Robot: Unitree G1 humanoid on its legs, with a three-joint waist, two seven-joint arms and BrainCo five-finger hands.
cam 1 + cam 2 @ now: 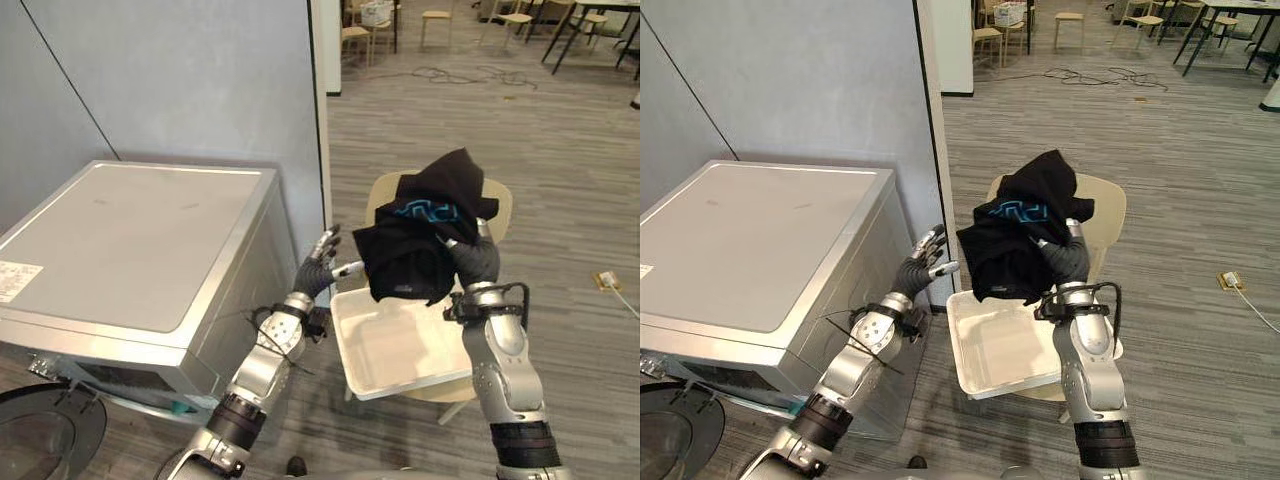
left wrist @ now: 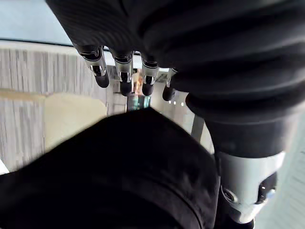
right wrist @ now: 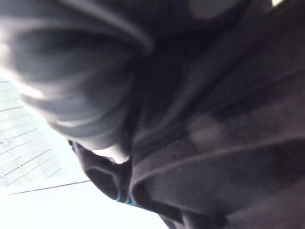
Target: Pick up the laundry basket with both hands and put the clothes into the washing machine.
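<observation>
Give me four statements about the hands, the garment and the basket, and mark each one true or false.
The right hand holds the black garment up over the white basket. True.
The left hand grips the basket's rim. False: its fingers are straight and hold nothing.
The basket sits on the floor. False: it rests on the beige chair, to the right of the washing machine.
The garment carries a blue print. True.
</observation>
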